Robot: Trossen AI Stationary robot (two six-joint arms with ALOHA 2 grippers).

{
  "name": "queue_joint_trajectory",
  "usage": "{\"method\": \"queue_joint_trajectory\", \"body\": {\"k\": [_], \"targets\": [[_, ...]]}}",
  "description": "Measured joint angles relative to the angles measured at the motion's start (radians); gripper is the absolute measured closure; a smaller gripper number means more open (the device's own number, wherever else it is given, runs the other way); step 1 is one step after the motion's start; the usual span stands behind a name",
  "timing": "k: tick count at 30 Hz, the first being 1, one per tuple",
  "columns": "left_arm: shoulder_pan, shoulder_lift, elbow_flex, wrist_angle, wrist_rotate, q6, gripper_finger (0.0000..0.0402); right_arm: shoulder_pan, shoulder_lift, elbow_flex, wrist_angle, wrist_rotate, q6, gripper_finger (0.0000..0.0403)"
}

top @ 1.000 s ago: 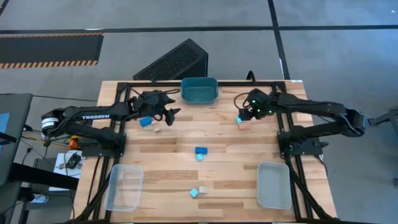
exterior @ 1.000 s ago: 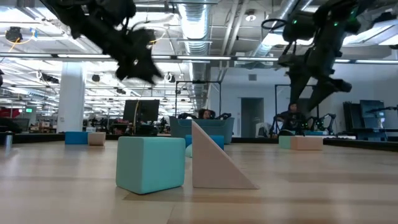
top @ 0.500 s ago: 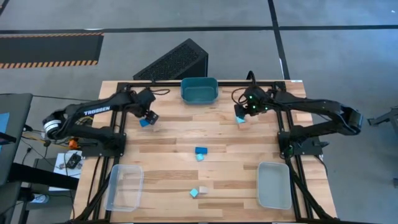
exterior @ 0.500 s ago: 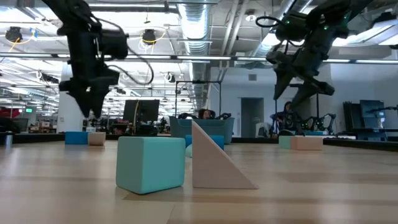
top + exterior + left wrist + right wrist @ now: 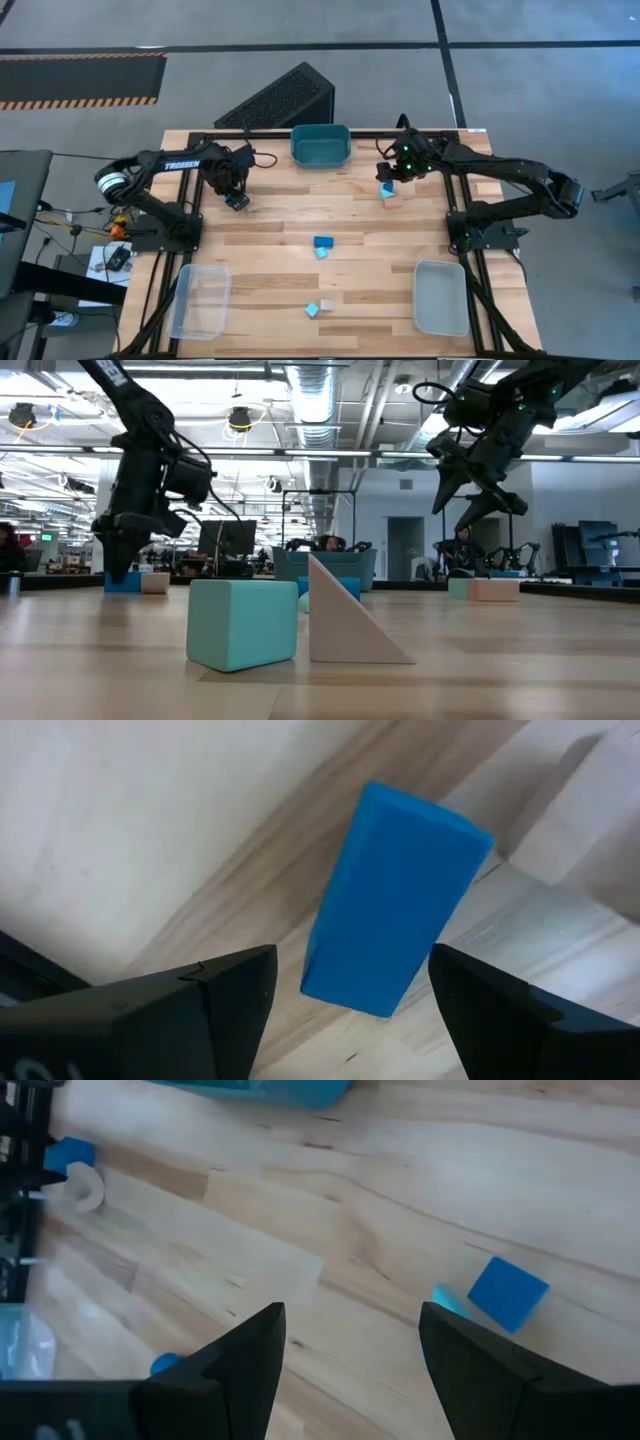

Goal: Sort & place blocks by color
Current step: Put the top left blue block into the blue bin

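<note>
The left gripper (image 5: 345, 990) stands with its fingers spread on either side of a blue block (image 5: 395, 900) lying on the tabletop (image 5: 280, 230), left of the teal bin (image 5: 320, 146). The right gripper (image 5: 350, 1350), spread wide and holding nothing, hovers right of that bin near another blue block (image 5: 508, 1292).

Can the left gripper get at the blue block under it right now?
Probably yes. The left gripper is open right over the blue block, fingers on either side with gaps; only a tan piece sits beside it.
</note>
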Motion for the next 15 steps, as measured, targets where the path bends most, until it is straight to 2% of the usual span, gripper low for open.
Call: {"method": "queue_joint_trajectory", "body": {"k": [3, 6, 9, 13, 15], "targets": [[0.002, 0.067, 0.021, 0.021, -0.052, 0.039, 0.0153, 0.012, 0.0, 0.0, -0.004, -0.003, -0.011, 0.0149], [0.002, 0.121, 0.041, 0.04, -0.033, 0.086, 0.0166, 0.032, 0.0, 0.0, -0.034, -0.009, -0.024, 0.0149], [-0.009, 0.153, 0.071, 0.013, -0.029, 0.085, 0.0205, 0.055, 0.0, 0.0, -0.076, -0.015, -0.056, 0.0149], [-0.031, 0.14, 0.094, 0.018, -0.116, 0.021, 0.0281, 0.097, 0.0, 0.0, -0.133, 0.0, -0.095, 0.0149], [-0.03, 0.117, 0.112, 0.033, -0.138, -0.027, 0.0301, 0.121, 0.0, 0.0, -0.162, 0.016, -0.122, 0.0149]]}}
